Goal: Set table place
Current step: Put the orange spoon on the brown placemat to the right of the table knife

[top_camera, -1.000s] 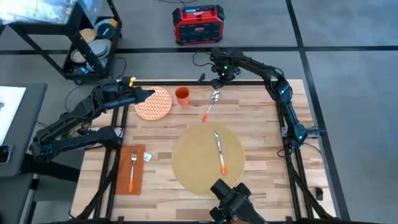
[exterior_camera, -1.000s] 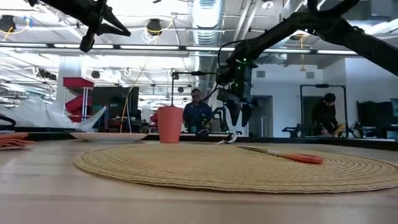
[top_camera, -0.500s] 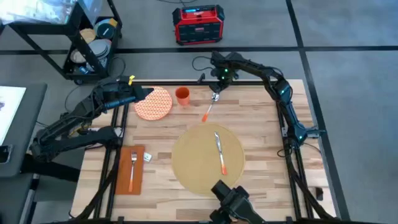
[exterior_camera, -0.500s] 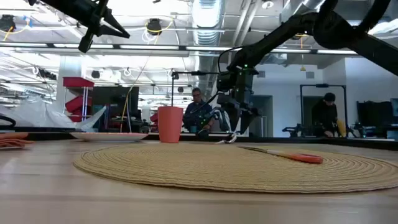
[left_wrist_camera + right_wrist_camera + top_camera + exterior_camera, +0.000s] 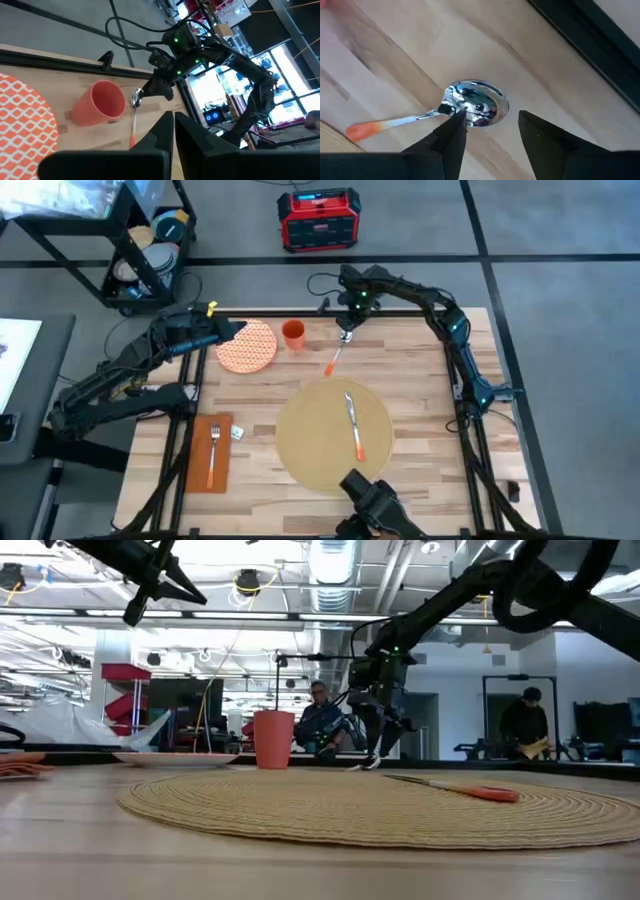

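My right tool (image 5: 345, 333) hangs low over the shiny bowl of the spoon (image 5: 475, 106) at the far side of the table (image 5: 420, 380). Its two fingers (image 5: 450, 137) are spread apart, with nothing between them. The spoon lies flat beside the orange cup (image 5: 293, 333). My left tool (image 5: 232, 330) floats above the patterned plate (image 5: 250, 348), fingers pressed together. The big round tan placemat (image 5: 310, 440) sits near the front middle, with a knife (image 5: 353, 425) lying on it.

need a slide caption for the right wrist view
Right tool, fingers open, poised just above the bowl of the orange-handled spoon lying on the light wood table.
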